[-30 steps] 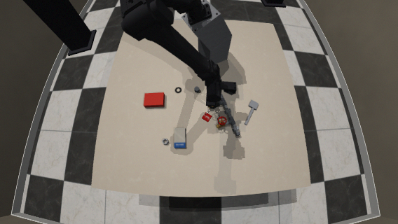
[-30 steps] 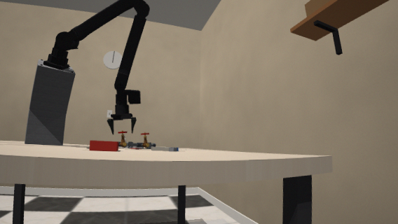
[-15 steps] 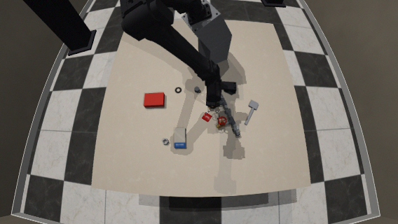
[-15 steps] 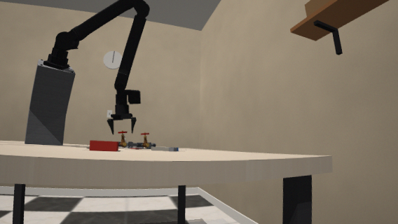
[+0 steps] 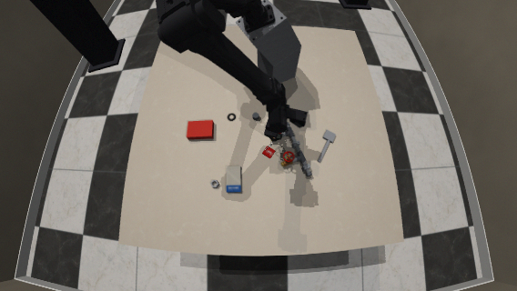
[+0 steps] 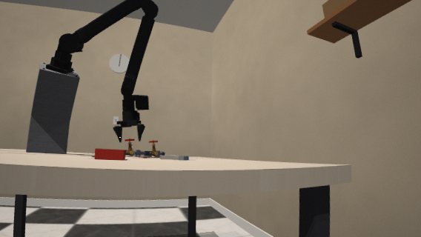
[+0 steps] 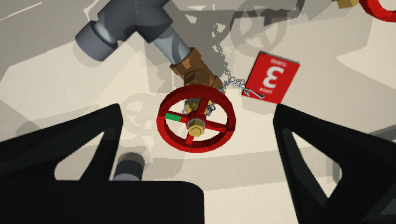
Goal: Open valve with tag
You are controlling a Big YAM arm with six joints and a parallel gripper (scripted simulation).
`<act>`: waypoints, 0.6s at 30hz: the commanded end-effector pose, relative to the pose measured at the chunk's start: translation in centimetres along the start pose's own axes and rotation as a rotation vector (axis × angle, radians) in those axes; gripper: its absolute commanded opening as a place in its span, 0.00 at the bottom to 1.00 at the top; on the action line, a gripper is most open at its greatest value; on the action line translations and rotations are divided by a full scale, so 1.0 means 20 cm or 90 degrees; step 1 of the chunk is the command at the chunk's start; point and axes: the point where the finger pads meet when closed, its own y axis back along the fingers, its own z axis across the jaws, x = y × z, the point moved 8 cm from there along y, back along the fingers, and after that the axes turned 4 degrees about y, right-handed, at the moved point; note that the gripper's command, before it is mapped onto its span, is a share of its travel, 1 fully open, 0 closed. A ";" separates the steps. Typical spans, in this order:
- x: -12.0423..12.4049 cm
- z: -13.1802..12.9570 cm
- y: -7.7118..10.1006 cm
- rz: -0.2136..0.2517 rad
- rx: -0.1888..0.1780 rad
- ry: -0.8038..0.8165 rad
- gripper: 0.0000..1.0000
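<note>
A grey pipe (image 5: pixel 298 152) lies on the table with two brass valves that have red handwheels. The near valve's handwheel (image 7: pixel 196 121) shows in the wrist view, with a green mark on its left spoke. A chain runs from this valve to a red tag (image 7: pixel 270 77) marked 3; the tag also shows in the top view (image 5: pixel 268 151). The other handwheel (image 5: pixel 288 157) sits further along the pipe. My gripper (image 6: pixel 129 133) is open and empty, a little above the tagged handwheel (image 6: pixel 129 141), with a finger on each side in the wrist view (image 7: pixel 197 150).
A red block (image 5: pixel 200 129), a grey and blue box (image 5: pixel 234 179), a nut (image 5: pixel 215 184), a black ring (image 5: pixel 231 116), a small grey knob (image 5: pixel 256 116) and a grey hammer-like tool (image 5: pixel 326 144) lie around the pipe. The robot's grey base (image 5: pixel 278 47) stands at the back.
</note>
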 end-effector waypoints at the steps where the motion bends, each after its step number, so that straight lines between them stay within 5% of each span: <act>1: 0.00 0.01 0.00 0.001 0.002 -0.153 1.00; 18: 0.00 0.02 0.00 -0.002 0.000 -0.783 1.00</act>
